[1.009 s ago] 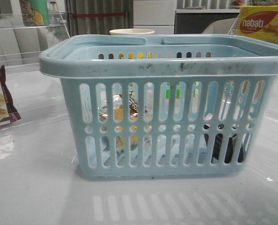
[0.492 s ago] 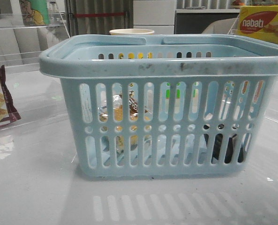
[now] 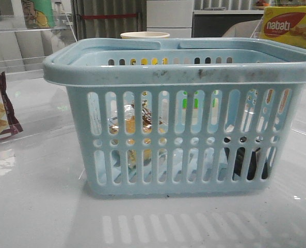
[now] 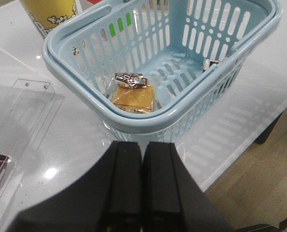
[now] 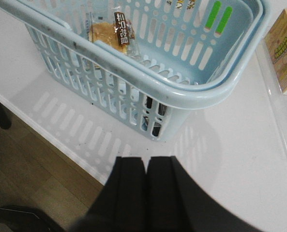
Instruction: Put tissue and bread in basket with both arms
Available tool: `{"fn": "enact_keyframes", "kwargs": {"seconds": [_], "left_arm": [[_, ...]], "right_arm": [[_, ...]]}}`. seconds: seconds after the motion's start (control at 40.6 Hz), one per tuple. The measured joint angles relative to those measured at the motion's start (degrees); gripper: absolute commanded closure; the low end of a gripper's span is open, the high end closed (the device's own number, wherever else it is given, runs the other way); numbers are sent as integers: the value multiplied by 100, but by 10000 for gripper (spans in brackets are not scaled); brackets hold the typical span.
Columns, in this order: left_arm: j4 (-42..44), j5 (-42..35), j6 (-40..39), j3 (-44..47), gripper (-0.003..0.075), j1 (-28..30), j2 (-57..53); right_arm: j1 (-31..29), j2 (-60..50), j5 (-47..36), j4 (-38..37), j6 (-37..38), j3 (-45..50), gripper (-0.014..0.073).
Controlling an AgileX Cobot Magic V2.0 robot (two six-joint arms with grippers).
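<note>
1. The left end effector (image 4: pixel 142 193) has its fingers pressed together and holds nothing; it hangs outside the basket (image 4: pixel 148 118), above the counter (image 4: pixel 75 145) beside the basket's rim.
2. The right end effector (image 5: pixel 146 193) is likewise pressed together and empty, outside the basket's opposite end.
3. The bread (image 4: pixel 132 95) stands propped up in the basket, at the end nearer the left end effector.
4. The tissue (image 4: pixel 212 63) sits at the basket's far end, nearer the right end effector.
5. Judgement: both items are inside the basket; only arm retreat appears to remain.
6. The tissue is largely hidden behind the basket wall; only a dark sliver shows.
</note>
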Motion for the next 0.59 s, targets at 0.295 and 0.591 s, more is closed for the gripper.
{"fn": "enact_keyframes", "kwargs": {"seconds": [0.295, 0.591], "left_arm": [[9, -13, 0, 39, 629, 235, -164], [9, -1431, 0, 1138, 629, 2107, -1522]], "right_arm": [[0, 0, 0, 0, 0, 0, 538], [0, 0, 0, 0, 0, 0, 538]]}}
